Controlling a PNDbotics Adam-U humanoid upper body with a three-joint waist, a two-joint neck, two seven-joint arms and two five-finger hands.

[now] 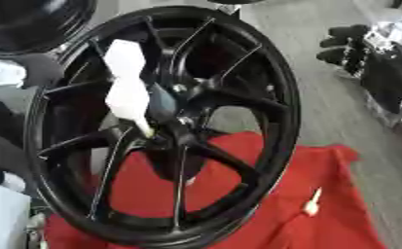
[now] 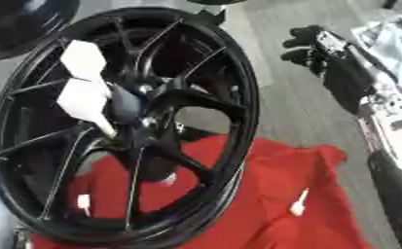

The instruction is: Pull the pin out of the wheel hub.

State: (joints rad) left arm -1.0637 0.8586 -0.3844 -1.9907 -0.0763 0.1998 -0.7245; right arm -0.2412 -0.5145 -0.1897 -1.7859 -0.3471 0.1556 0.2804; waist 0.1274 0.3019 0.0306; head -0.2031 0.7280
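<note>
black wheel (image 1: pixel 166 124) stood upright over red cloth (image 1: pixel 323 204). white pin (image 1: pixel 129 92) sat in hub (image 1: pixel 174 121), tip seated. right hand (image 2: pixel 319 46) hung well apart, fingers open, empty. left hand unseen. extraction not begun; next likely reach, grasp pin, pull along its axis.

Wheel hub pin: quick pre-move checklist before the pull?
1. White pin seated in the hub of the black wheel: ok, its tip sits beside the hub centre.
2. Pin body unobstructed: ok, it stands out in front of the spokes.
3. Right hand on the pin: not ok, it is off to the right, clear of the wheel.
4. Right hand's finger state: ok, open.
5. Left hand available: cannot tell, not in view.
6. Red cloth free for set-down: ok, only two small white pieces lie there.
</note>
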